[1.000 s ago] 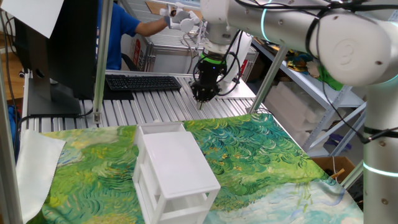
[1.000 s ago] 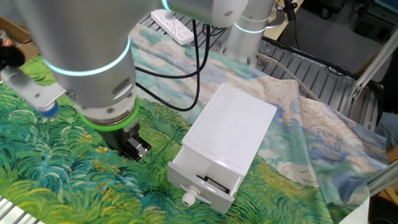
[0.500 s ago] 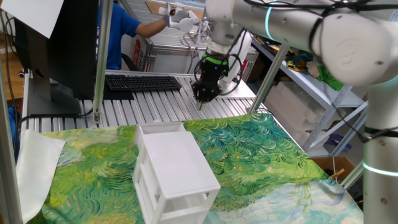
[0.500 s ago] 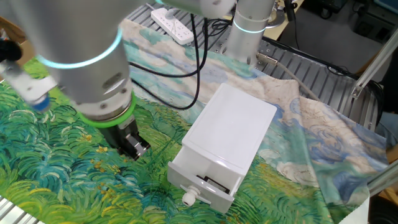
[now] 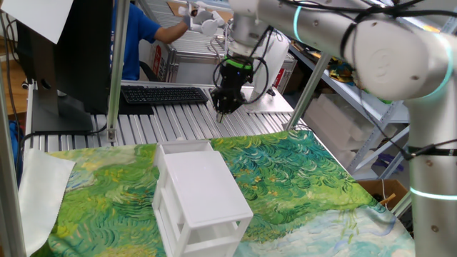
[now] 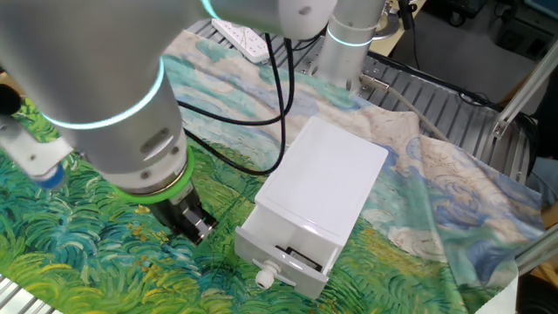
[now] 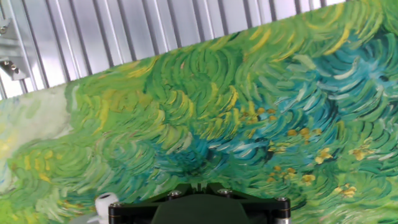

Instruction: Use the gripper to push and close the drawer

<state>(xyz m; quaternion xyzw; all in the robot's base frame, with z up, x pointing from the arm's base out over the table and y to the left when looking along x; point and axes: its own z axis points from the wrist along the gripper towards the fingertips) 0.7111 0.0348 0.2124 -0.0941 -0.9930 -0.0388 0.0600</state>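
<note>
The small white cabinet (image 6: 324,179) lies on the painted cloth, and it also shows in the one fixed view (image 5: 198,193). Its drawer (image 6: 288,255) sticks out a little at the near end, with a white knob (image 6: 264,279) on its front. The black gripper (image 6: 195,226), under a green-ringed collar, hangs high over the cloth to the left of the drawer front and touches nothing. In the one fixed view the gripper (image 5: 220,112) is above the cloth's far edge, its fingers pressed together to one tip. The hand view shows the gripper (image 7: 199,185) over the cloth and the knob (image 7: 106,202) at bottom left.
The green and blue painted cloth (image 5: 300,178) covers the ribbed metal table (image 5: 164,118). A keyboard (image 5: 164,94) and a monitor stand at the back left. A person in blue (image 5: 139,36) is behind the table. A power strip (image 6: 244,39) and cables lie beyond the cabinet.
The gripper has moved left in the one fixed view. In the other fixed view it has moved down and right, closer to the drawer front. The cabinet and drawer have not moved.
</note>
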